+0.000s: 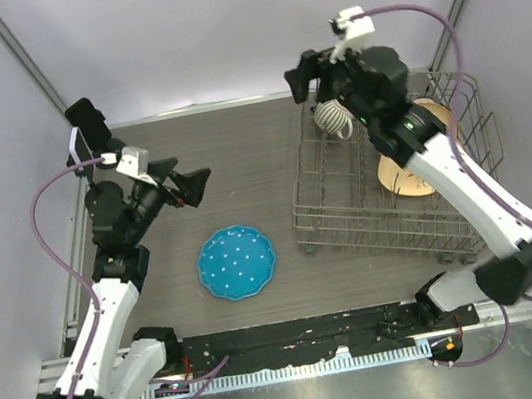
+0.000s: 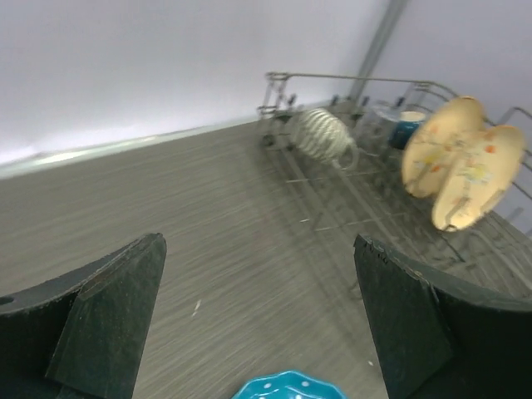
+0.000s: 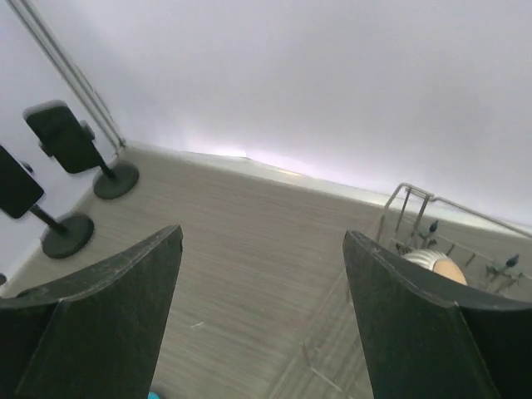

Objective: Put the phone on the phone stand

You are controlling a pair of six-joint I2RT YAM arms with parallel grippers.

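Two black phone stands are at the back left corner. The farther stand (image 1: 86, 117) (image 3: 65, 133) carries a black clamp head. On the nearer stand (image 1: 81, 148) (image 3: 65, 234) sits a flat dark slab that looks like the phone (image 3: 17, 189). My left gripper (image 1: 188, 186) (image 2: 259, 245) hangs open and holds nothing, to the right of the stands and pointing toward the rack. My right gripper (image 1: 305, 77) (image 3: 262, 235) is raised at the back, by the rack's left corner. It is open, holds nothing and faces the stands.
A blue dotted plate (image 1: 236, 262) (image 2: 287, 386) lies mid-table. On the right, a wire dish rack (image 1: 351, 226) (image 2: 332, 79) holds a striped mug (image 1: 334, 118) (image 2: 322, 133), beige plates (image 1: 413, 171) (image 2: 461, 158) and a blue cup (image 2: 407, 129). Walls close in on the left, back and right.
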